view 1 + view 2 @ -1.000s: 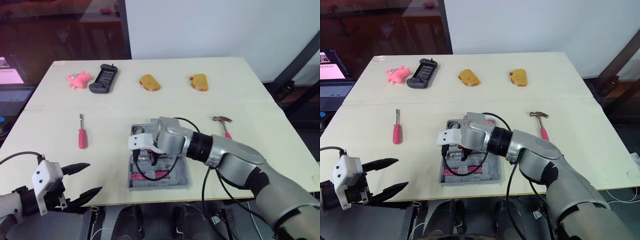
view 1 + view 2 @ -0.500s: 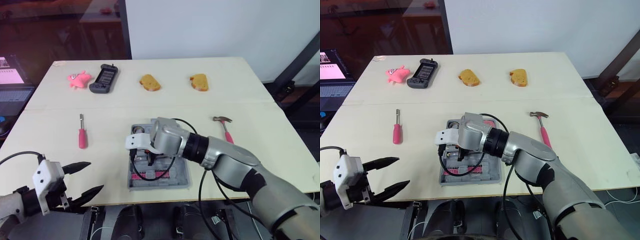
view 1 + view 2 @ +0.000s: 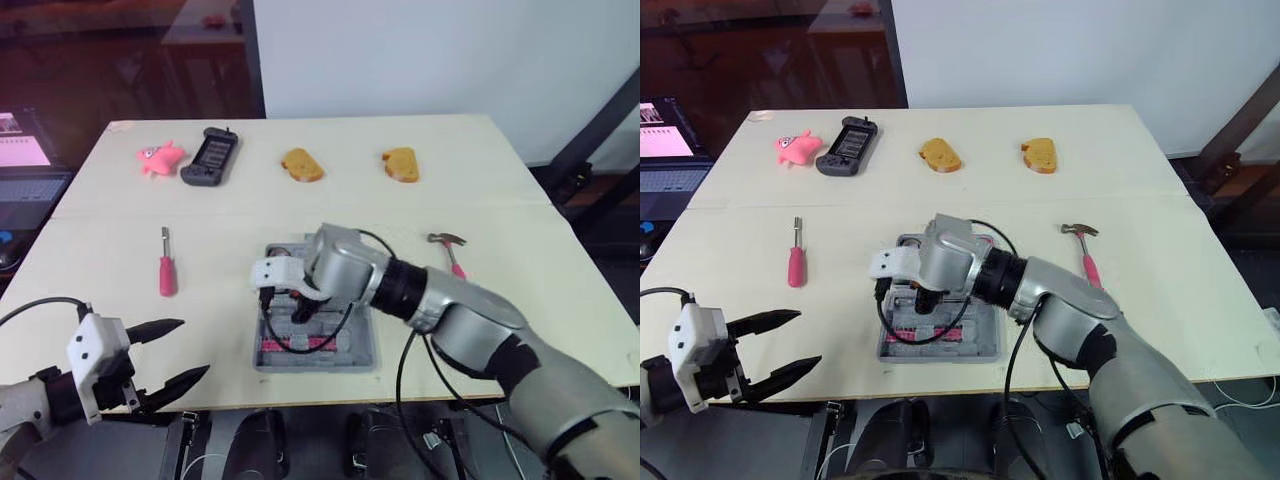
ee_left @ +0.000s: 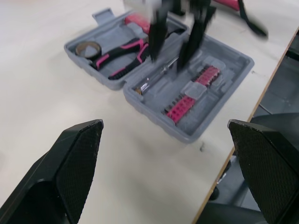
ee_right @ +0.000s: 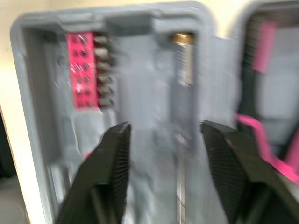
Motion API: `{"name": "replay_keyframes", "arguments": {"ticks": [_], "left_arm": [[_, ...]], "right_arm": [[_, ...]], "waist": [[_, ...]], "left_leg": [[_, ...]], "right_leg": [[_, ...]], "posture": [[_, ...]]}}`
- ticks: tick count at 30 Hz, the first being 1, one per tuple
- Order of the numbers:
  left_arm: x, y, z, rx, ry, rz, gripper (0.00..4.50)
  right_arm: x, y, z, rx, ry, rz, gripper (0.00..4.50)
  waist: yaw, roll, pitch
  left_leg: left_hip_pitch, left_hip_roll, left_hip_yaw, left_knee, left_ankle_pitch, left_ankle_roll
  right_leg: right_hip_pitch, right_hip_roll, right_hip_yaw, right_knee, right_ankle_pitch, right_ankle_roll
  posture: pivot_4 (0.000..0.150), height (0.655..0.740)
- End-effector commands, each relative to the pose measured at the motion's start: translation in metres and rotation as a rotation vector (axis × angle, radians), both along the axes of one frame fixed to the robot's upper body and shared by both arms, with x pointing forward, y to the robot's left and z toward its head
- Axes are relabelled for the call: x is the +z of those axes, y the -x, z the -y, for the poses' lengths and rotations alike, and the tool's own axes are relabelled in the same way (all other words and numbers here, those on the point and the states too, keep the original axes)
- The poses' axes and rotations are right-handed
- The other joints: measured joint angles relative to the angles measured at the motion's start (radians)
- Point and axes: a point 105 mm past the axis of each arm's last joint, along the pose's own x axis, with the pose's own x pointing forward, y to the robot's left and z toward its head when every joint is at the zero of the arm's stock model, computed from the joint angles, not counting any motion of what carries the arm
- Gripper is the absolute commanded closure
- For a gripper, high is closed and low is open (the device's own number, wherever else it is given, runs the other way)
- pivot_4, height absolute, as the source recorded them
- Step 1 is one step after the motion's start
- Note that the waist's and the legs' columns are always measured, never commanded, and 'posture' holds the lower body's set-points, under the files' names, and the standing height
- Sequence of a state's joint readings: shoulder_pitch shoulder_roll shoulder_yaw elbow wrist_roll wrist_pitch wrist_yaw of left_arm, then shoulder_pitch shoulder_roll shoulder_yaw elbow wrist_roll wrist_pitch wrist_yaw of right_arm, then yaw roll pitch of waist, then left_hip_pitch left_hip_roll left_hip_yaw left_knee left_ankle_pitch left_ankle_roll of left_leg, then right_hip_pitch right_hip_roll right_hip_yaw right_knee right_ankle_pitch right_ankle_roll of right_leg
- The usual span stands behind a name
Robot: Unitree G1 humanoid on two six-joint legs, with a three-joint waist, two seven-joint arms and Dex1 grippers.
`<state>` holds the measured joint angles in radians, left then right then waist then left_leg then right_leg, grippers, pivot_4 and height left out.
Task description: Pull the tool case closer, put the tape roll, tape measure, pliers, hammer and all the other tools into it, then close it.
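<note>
Two tools still out: hammer (image 3: 447,250) nr bench (image 3: 500,170) right edge, screwdriver (image 3: 165,275) left. Right jaws, spread & empty, have eased back over open tool case (image 3: 350,345) at near edge, so prob. closing on sth in the case next; left jaws spread

At the table's (image 3: 90,270) far side lie a pink toy (image 3: 158,158), a black console (image 3: 209,156) just beside it, a bread slice (image 3: 300,165) and a second slice (image 3: 400,164).

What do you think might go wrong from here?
The open grey plastic tool case lies near the pale table's front edge; further pulling may tip it off. The open right gripper hangs close above the half holding the pink bit rack and could knock it. Closing now would leave out the pink-handled hammer.
</note>
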<state>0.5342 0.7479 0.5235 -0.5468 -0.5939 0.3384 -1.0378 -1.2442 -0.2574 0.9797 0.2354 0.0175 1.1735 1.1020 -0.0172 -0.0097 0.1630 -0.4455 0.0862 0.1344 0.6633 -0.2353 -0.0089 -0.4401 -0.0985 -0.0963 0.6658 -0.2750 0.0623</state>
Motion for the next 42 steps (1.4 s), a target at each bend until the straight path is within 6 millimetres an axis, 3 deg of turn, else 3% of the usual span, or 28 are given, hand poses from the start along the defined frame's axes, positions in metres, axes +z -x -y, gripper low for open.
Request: {"name": "replay_keyframes", "arguments": {"ticks": [1,7,9,11,14,17,29,33,38,42], "left_arm": [[0.005,0.0,0.002,-0.016,0.0,0.016,0.0],[0.008,-0.004,0.006,-0.036,0.021,0.029,0.0],[0.009,-0.005,0.007,-0.045,0.023,0.031,0.0],[0.009,-0.006,0.008,-0.051,0.022,0.033,0.0],[0.01,-0.009,0.009,-0.061,0.022,0.033,0.0],[0.01,-0.01,0.009,-0.069,0.022,0.033,0.0],[0.012,-0.013,0.005,-0.089,-0.017,0.027,0.0],[0.011,-0.013,0.004,-0.09,-0.024,0.024,0.0],[0.011,-0.013,0.002,-0.083,-0.033,0.019,0.0],[0.011,-0.013,0.001,-0.081,-0.033,0.018,0.0]], "right_arm": [[0.034,0.011,-0.006,0.074,-0.113,0.01,2.12],[0.062,0.02,0.0,0.154,-0.484,0.095,2.12],[0.064,0.019,0.001,0.228,-0.616,0.214,2.12],[0.05,0.02,0.01,0.236,-0.635,0.222,2.12],[0.023,0.028,0.018,0.2,-0.636,0.093,2.98],[0.011,0.029,0.017,0.223,-0.648,0.115,4.46],[-0.039,-0.001,0.028,0.093,-0.539,0.157,4.46],[-0.054,0.001,0.029,0.109,-0.503,0.126,4.46],[-0.093,0.008,0.044,0.101,-0.405,0.085,4.46],[-0.097,0.003,0.048,0.072,-0.407,0.097,4.46]], "waist": [[-0.002,0.0,0.0],[-0.001,-0.001,0.0],[0.0,-0.001,-0.001],[0.0,-0.001,0.0],[0.0,-0.001,0.0],[-0.002,-0.001,0.0],[-0.001,-0.001,0.0],[-0.002,-0.001,0.0],[-0.002,-0.001,-0.001],[-0.003,-0.001,-0.001]], "left_leg": [[0.0,0.0,0.0,0.0,0.0,0.0],[0.0,0.0,0.0,-0.001,0.0,0.0],[0.001,0.0,0.0,-0.001,0.0,0.0],[0.001,0.0,0.0,-0.001,0.0,0.0],[0.001,0.0,0.001,-0.001,0.0,0.0],[0.001,0.0,0.0,-0.001,0.001,0.0],[0.002,0.0,0.0,-0.001,0.001,0.0],[0.002,0.0,0.0,-0.001,0.001,0.0],[0.003,0.0,0.0,-0.001,0.001,0.0],[0.009,0.0,0.0,-0.001,0.0,-0.001]], "right_leg": [[0.0,0.0,0.0,0.0,0.0,0.0],[0.004,0.001,0.0,0.0,0.0,0.001],[0.005,0.001,0.0,0.0,0.0,0.001],[0.006,0.001,-0.001,-0.001,0.0,0.001],[0.006,0.001,-0.001,0.0,0.0,0.001],[0.006,0.001,-0.001,0.0,0.0,0.001],[0.007,0.001,-0.001,0.0,0.0,0.001],[0.007,0.001,-0.001,0.0,0.0,0.001],[0.009,0.002,-0.001,0.0,0.0,0.001],[0.011,0.002,-0.001,-0.001,0.0,0.0]], "posture": [[0.15,0.7188],[0.15,0.7188],[0.15,0.7188],[0.15,0.7188],[0.15,0.7188],[0.15,0.7188],[0.15,0.7188],[0.15,0.7188],[0.15,0.7188],[0.15,0.7188]]}}
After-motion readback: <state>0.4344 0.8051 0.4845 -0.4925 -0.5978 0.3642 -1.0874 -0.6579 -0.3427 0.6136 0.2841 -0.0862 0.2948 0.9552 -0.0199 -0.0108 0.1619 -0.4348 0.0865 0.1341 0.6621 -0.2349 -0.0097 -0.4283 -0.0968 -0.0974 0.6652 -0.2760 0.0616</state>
